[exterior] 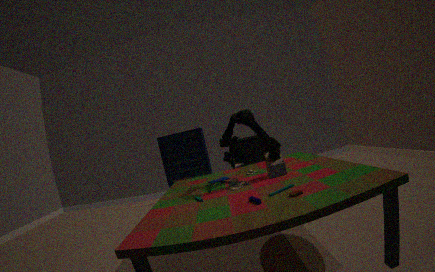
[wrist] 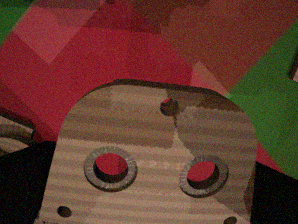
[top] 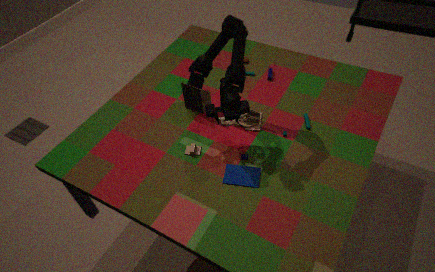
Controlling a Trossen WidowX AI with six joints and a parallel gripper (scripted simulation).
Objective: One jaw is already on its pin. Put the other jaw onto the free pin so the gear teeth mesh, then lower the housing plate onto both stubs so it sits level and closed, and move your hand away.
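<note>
My gripper (top: 232, 116) (wrist: 150, 161) is shut on the housing plate (wrist: 150, 125) (top: 227, 121), a pale striped plate with two ringed holes. In the wrist view it fills the lower middle, between dark fingers at both sides. In the top view it is beside the pale base assembly (exterior: 237, 185), above the table at its left side. An edge of a pale part (wrist: 15, 142) shows at the far left of the wrist view. The jaws, pins, stubs and gear teeth are too small, dark or hidden to tell apart, so the meshing cannot be seen.
A small pale block (top: 193, 149) lies nearer the front of the checkered table (top: 126, 160). A blue board (top: 242, 176) and a small blue cube (top: 245, 157) lie front right of it. A teal rod (top: 307, 121) and a dark blue piece (top: 270, 74) lie farther off.
</note>
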